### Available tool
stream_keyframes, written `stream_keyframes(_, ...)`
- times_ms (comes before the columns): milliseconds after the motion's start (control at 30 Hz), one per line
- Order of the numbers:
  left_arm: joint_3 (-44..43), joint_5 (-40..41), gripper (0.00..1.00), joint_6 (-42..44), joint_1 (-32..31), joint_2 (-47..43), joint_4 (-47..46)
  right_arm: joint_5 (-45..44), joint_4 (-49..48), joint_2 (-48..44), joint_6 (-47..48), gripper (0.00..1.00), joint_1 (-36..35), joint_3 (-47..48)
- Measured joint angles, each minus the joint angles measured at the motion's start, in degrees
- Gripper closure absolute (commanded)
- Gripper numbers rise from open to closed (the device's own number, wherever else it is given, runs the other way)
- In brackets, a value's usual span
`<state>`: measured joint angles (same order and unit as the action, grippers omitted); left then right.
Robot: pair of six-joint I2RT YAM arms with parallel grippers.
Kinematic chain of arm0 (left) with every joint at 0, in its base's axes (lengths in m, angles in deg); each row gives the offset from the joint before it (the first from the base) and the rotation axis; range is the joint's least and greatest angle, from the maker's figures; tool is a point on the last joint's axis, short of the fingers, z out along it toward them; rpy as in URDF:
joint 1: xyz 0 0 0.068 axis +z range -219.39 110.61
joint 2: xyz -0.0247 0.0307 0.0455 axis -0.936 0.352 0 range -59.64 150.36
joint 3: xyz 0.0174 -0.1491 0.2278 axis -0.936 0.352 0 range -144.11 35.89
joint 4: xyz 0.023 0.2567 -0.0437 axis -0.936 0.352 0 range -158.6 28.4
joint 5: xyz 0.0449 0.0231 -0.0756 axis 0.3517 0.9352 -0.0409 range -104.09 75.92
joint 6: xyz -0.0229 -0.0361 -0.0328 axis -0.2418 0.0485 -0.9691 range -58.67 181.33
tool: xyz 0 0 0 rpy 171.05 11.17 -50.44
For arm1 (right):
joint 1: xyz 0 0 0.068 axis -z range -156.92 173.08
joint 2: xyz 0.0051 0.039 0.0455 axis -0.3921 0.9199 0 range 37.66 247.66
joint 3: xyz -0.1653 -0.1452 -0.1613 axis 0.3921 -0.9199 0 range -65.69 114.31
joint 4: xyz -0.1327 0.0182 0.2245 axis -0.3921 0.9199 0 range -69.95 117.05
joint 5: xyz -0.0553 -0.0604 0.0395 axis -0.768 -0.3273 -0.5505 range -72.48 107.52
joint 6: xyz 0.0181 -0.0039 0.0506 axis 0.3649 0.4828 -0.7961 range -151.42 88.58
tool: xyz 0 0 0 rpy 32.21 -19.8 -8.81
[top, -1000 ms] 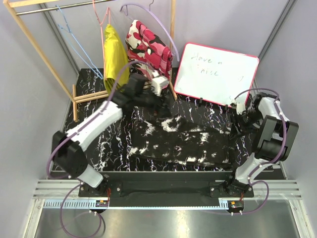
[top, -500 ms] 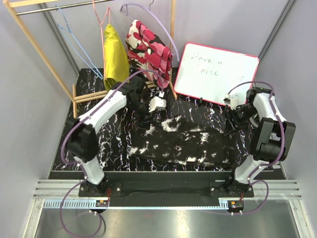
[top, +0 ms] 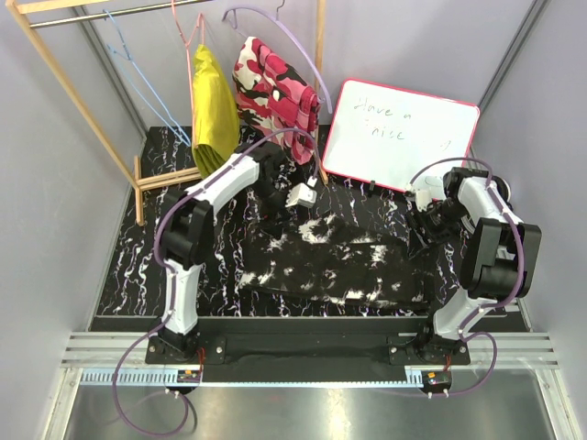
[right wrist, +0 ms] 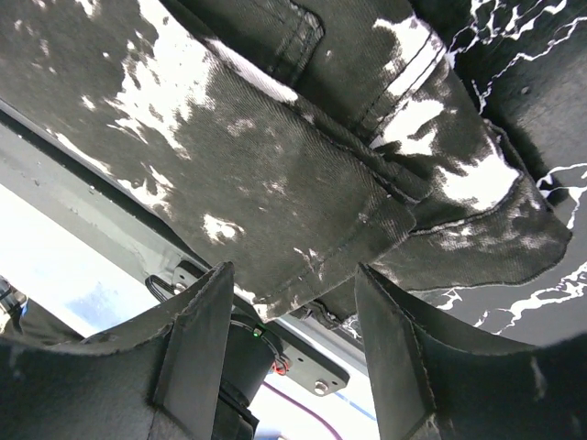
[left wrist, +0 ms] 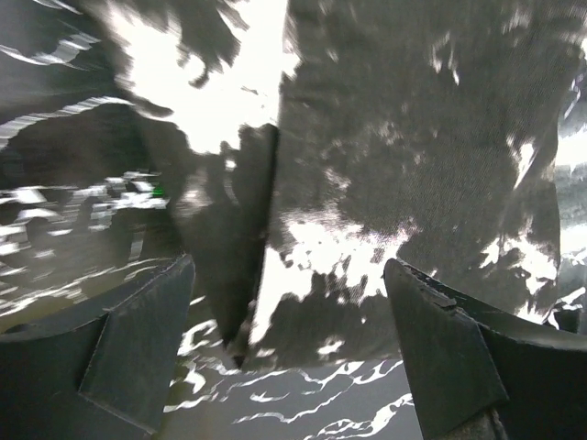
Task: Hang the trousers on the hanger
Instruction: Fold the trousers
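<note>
The trousers, black with white blotches, lie folded flat on the table. My left gripper is open at their far left corner. In the left wrist view the trousers' edge lies just ahead of the open left gripper, with their cloth between the fingertips. My right gripper is open at the trousers' right end. In the right wrist view the hem hangs at the mouth of the open right gripper. The light-blue hanger hangs on the wooden rack at far left.
The wooden rack also carries a pink hanger with a yellow garment, and a lilac hanger with the pink camouflage garment. A whiteboard leans at the back right.
My left arm has brought its gripper down to the trousers' far edge. My right gripper has moved left toward the trousers' right end. The trousers have not moved.
</note>
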<state>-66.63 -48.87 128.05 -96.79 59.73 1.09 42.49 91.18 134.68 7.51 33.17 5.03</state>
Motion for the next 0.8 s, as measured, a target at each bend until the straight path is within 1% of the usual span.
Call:
stream_keyframes(67, 0.00, 0.35, 0.16, 0.79, 0.04, 1.84, 1.38, -0.07, -0.35, 0.00, 0.00, 0.38, -0.02, -0.63)
stream_keyframes(133, 0.09, 0.59, 0.17, 1.27, 0.20, 3.19, 2.32, -0.22, -0.63, 0.00, -0.02, 0.38, -0.02, -1.25)
stream_keyframes(233, 0.52, 0.94, 0.16, 1.42, 0.33, 3.89, 3.43, -0.39, -0.87, 0.02, -0.02, 0.38, -0.02, -1.95)
stream_keyframes(333, 0.57, 1.42, 0.13, 1.38, 0.48, 4.33, 3.93, -0.39, -0.92, 0.02, -0.07, 0.38, -0.02, -2.16)
stream_keyframes(433, 0.57, 1.99, 0.14, 1.14, 0.76, 5.33, 3.91, -0.42, -1.05, 0.02, -0.24, 0.38, -0.04, -2.16)
stream_keyframes(500, 0.57, 2.23, 0.17, 1.16, 0.98, 6.08, 4.02, -0.44, -1.03, 0.02, -0.26, 0.38, -0.09, -2.16)
stream_keyframes(533, 0.57, 2.29, 0.26, 1.18, 1.05, 6.29, 4.11, -0.46, -1.03, 0.02, -0.28, 0.38, -0.09, -2.16)
stream_keyframes(600, 0.57, 2.36, 0.36, 1.31, 1.14, 6.67, 4.68, -0.48, -1.03, 0.02, -0.33, 0.39, -0.09, -2.16)
stream_keyframes(633, 0.57, 2.36, 0.49, 1.62, 1.14, 6.78, 5.09, -0.48, -1.03, 0.02, -0.37, 0.39, -0.09, -2.16)
stream_keyframes(733, 0.55, 2.27, 0.69, 2.91, 1.22, 6.84, 5.73, -0.50, -1.03, 0.02, -0.44, 0.39, -0.13, -2.14)
stream_keyframes(767, 0.55, 2.14, 0.80, 2.84, 1.31, 6.84, 5.75, -0.50, -1.03, 0.02, -0.44, 0.40, -0.15, -2.14)
stream_keyframes(800, 0.55, 1.92, 0.86, 3.13, 1.46, 6.84, 5.77, -0.55, -1.03, 0.02, -0.44, 0.39, -0.20, -2.14)
